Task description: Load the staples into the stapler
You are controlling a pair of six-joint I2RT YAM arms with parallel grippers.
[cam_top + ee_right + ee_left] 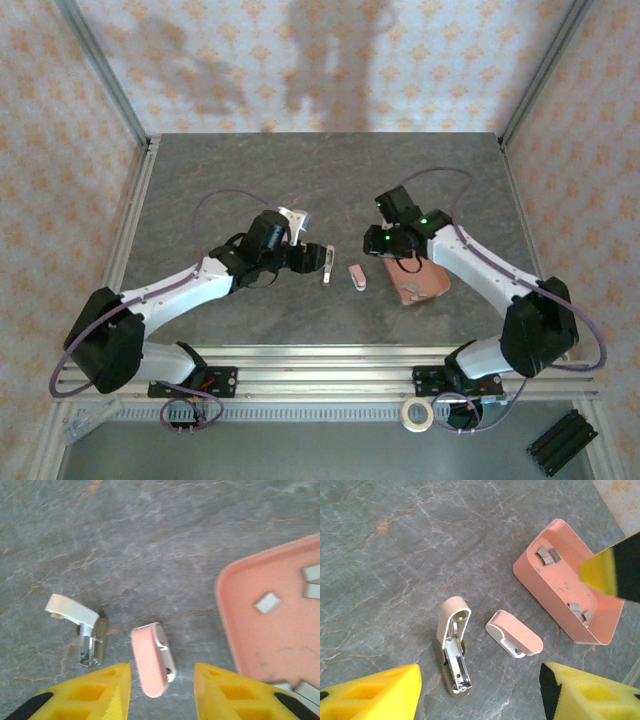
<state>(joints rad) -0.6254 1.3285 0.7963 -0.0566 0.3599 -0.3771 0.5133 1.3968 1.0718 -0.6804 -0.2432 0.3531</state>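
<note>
— Stapler (454, 647), the tiny one in beige with silvery metal: where does it lie?
— On the grey marbled table (250, 170), near the middle, open. It is on the left. A separate small pink and white thing (515, 633) is just beside it on the right, not touching.
— And the small grey metal staples (549, 555)?
— Loose inside the salmon-pink rectangular tray (540, 592), to the right of the stapler.
— How are the grippers?
— The left gripper (480, 675) has its yellow fingers apart and holds nothing. The right gripper (162, 667) is also spread. The pink and white thing lies on the table below, not between its fingertips.
</note>
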